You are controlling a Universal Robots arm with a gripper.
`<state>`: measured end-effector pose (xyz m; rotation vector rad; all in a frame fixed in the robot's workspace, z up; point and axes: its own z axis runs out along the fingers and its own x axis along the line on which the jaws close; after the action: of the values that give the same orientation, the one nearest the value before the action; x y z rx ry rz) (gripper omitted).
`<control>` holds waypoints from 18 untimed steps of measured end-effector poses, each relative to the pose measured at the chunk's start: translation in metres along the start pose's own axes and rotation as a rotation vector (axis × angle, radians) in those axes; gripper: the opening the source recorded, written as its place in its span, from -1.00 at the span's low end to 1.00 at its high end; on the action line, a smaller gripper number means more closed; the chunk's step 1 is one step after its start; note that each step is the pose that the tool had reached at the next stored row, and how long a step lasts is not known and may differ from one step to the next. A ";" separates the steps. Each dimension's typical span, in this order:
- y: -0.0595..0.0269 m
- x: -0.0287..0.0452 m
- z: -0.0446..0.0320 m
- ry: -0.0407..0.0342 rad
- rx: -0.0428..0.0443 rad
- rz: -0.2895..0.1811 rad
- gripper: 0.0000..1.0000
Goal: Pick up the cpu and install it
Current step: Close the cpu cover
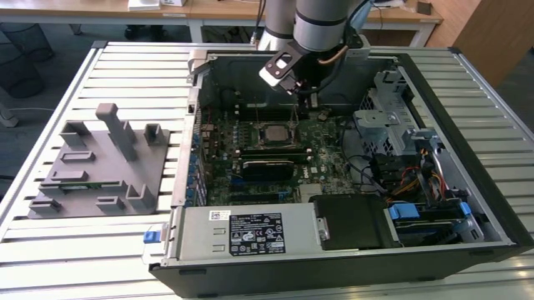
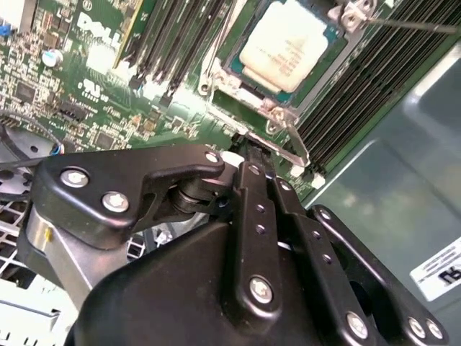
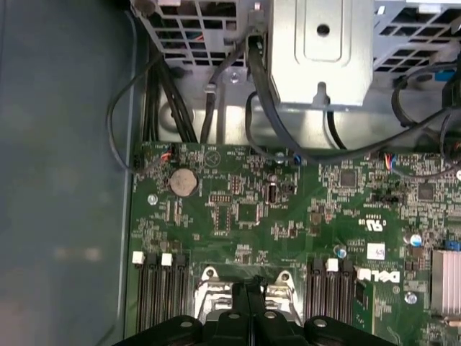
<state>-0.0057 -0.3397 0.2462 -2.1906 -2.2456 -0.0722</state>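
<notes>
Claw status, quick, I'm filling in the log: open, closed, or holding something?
Claw: closed, fingertips together, gripping nothing. The small square silver-grey metal cpu lies on the green motherboard.

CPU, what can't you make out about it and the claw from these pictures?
cpu: lies in the socket; latch state unknown, since the second wrist view's top edge cuts off the far side.
claw: its exact height above the board is unclear in both wrist views.
Exterior view: both too small to settle either.
</notes>
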 end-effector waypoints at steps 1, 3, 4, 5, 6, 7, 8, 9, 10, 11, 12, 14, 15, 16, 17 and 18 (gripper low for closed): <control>-0.0018 0.0001 0.0000 0.0000 0.0000 0.000 -0.79; -0.0060 0.0001 0.0000 0.0000 0.0000 0.000 -0.79; -0.0085 0.0002 0.0000 0.0000 0.0000 0.000 -0.79; -0.0111 0.0003 0.0001 0.0000 0.0000 0.000 -0.79; -0.0142 0.0003 0.0002 0.0000 0.0000 0.000 -0.79; -0.0176 0.0004 0.0004 0.0000 0.0000 0.000 -0.79; -0.0212 0.0005 0.0007 -0.0001 0.0001 0.000 -0.79; -0.0257 0.0005 0.0013 -0.0003 0.0001 0.000 -0.79; -0.0297 0.0006 0.0022 -0.0001 0.0000 0.000 -0.79; -0.0337 0.0007 0.0032 -0.0002 0.0001 0.000 -0.79; -0.0379 0.0007 0.0043 -0.0002 0.0001 0.000 -0.79; -0.0433 0.0007 0.0074 0.0001 0.0000 -0.001 -0.79; -0.0449 0.0006 0.0089 0.0001 0.0005 -0.004 -0.79; -0.0460 0.0003 0.0105 0.0002 0.0013 -0.008 -0.79; -0.0482 0.0002 0.0123 0.0002 0.0018 -0.011 -0.79; -0.0507 0.0000 0.0140 0.0002 0.0018 -0.013 -0.79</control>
<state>-0.0560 -0.3405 0.2307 -2.1753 -2.2589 -0.0704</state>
